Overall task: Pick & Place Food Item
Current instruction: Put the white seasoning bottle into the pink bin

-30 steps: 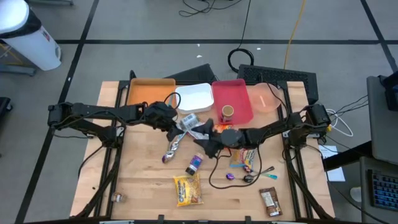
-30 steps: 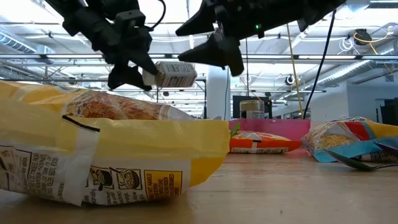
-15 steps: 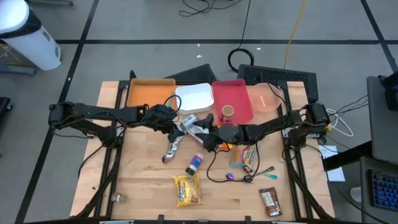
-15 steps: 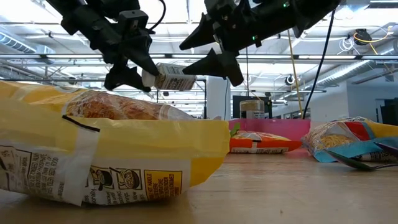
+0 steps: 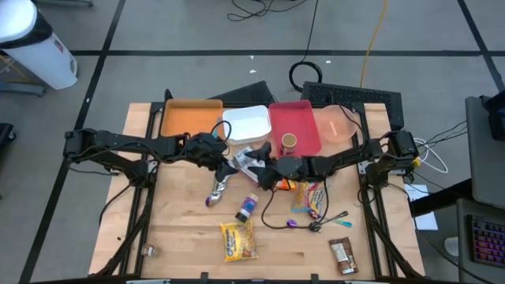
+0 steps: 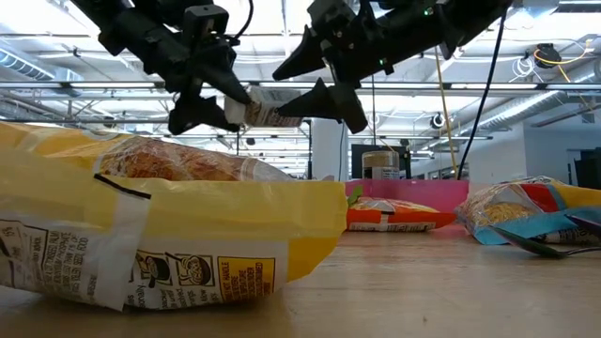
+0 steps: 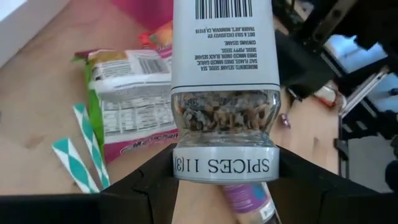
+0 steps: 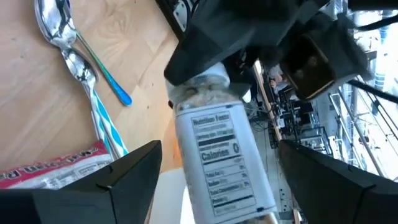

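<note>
Lying near-horizontal above the table [image 5: 181,237], spice jar [image 6: 268,106] pinched by left gripper [image 6: 208,101], base toward spread right gripper [image 6: 324,80], now closer.

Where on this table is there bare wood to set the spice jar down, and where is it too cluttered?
Bare wood lies left of the yellow snack bag, toward the table's left edge. Crowded: the middle, around the spoons, and the back row of trays.

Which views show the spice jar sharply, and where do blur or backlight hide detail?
Left wrist view: the spice jar label reads crisply, while the table behind it is soft. Right wrist view: its label is legible, the dark left hand smeared. Low view: ceiling lights silhouette both hands, and the yellow bag looms large.
</note>
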Available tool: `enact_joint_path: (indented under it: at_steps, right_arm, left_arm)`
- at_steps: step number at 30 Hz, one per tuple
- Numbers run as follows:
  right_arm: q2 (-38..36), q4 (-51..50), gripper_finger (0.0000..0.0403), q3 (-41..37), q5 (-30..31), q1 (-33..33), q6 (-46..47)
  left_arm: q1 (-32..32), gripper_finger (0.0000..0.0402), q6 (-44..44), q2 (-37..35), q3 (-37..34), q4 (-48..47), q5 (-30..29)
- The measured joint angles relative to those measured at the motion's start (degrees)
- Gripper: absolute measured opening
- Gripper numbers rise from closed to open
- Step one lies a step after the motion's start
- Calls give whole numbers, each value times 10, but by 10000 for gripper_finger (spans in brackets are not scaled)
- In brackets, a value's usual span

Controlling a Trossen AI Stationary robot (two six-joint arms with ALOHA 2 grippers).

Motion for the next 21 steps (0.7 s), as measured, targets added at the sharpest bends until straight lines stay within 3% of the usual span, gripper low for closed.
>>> enact_joint_path:
  at_steps: [12, 21]
  right_arm:
    - [0, -11, 311, 0, 0, -13, 15]
    - [0, -13, 258, 0, -2, -12, 15]
  left_arm:
    - [-19, 210, 18, 1, 0, 17, 5]
    - [-19, 210, 20, 1, 0, 6, 2]
